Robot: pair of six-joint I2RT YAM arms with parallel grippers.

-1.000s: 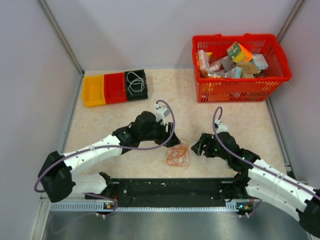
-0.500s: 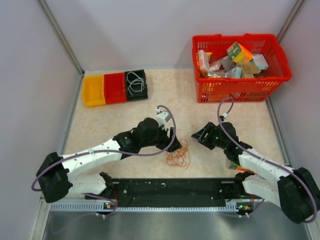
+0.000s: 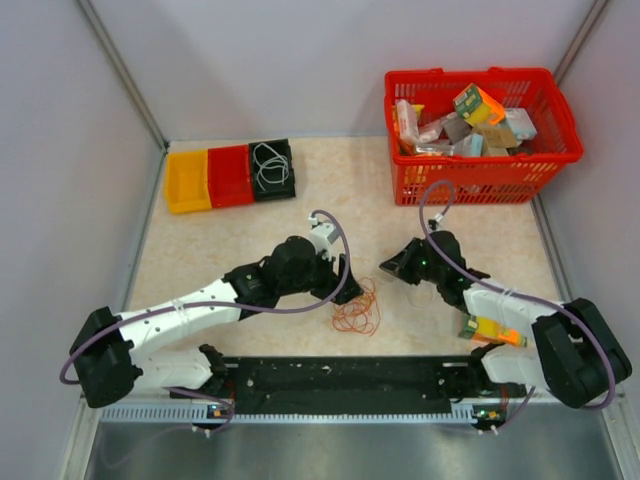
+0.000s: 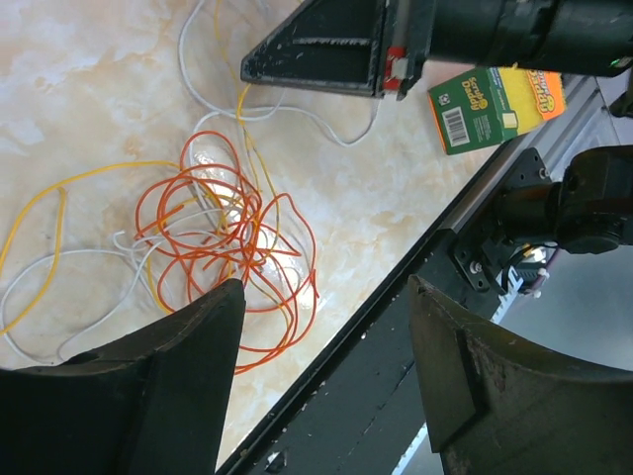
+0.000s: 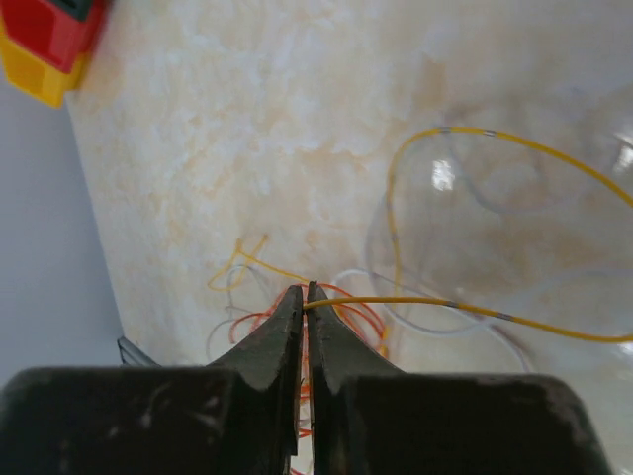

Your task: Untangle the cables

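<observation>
A snarl of orange, yellow and white cables [image 3: 355,312] lies on the table between the arms. In the left wrist view the orange loops [image 4: 229,247] sit just ahead of my open left gripper [image 4: 324,289], which hovers above them with nothing between its fingers. My right gripper [image 5: 304,289] is shut on a thin yellow cable [image 5: 425,303] that curves off to the right in a wide loop. In the top view the right gripper [image 3: 392,268] sits just right of the snarl and the left gripper [image 3: 338,282] at its upper left.
Yellow, red and black bins [image 3: 230,176] stand at the back left; the black one holds a white cable coil [image 3: 268,165]. A red basket [image 3: 480,135] full of packages stands at the back right. A sponge pack [image 3: 490,330] lies by the right arm.
The right gripper has closed onto the yellow cable and shifted toward the back left. The left gripper has stayed nearly still, over the snarl, and opened a little wider.
</observation>
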